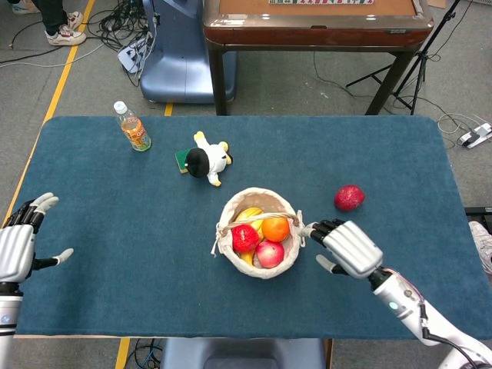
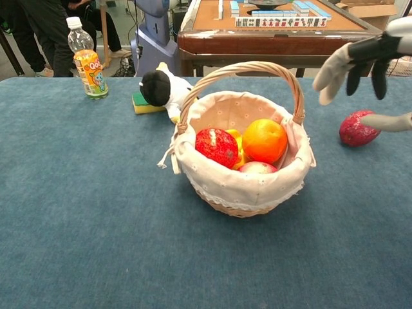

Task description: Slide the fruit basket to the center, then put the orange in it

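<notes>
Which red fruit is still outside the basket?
The dark red fruit lying alone on the cloth right of the basket; the other red ones sit inside.
</notes>
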Robot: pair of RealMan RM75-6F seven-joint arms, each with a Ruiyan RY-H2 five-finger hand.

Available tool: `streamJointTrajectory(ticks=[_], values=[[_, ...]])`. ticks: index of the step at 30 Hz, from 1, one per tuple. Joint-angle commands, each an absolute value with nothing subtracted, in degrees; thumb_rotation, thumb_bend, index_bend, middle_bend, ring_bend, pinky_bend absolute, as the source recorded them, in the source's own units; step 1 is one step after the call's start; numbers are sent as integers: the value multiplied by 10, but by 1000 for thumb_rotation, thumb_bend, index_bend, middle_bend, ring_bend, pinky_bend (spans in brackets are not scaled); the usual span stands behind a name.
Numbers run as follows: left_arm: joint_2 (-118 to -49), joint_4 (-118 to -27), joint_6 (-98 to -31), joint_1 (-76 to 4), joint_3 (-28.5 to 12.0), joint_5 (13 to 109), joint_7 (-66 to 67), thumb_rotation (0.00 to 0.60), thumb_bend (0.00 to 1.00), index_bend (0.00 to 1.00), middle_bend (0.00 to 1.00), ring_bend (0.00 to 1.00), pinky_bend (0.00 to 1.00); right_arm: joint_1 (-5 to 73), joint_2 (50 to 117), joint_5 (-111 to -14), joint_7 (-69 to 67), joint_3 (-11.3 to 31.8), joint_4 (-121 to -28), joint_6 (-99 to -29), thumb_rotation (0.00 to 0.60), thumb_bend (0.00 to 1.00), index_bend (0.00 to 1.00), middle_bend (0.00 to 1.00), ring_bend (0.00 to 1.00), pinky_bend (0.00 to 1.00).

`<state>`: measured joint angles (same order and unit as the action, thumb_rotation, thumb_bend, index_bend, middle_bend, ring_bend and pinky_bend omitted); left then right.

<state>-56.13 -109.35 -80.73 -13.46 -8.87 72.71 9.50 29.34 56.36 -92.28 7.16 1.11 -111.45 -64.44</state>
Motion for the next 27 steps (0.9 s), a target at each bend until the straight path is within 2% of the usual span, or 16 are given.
streamJointTrajectory(ticks=[1,8,14,27], values=[[-560,-1091,-810,-133,-87,728,98,600,111,189,128,109,178,246,533,-947,75,-9,-1120,-705,600,348,297,335,347,485],[-558,-1083,-825,-120,-79,736,113,600,111,189,128,109,173,144,544,-947,126,-26,-1055,-836,600,348,297,321,312,485],[-556,-1077,-831,-107,-66,741,120,600,110,189,128,109,168,80,554,-921,113,-30,-1012,-904,600,347,297,312,305,484],[-590,-1070,-870,-77,-42,769,158,600,111,189,128,109,165,6,577,-892,91,-33,-966,-953,600,347,297,312,305,484]])
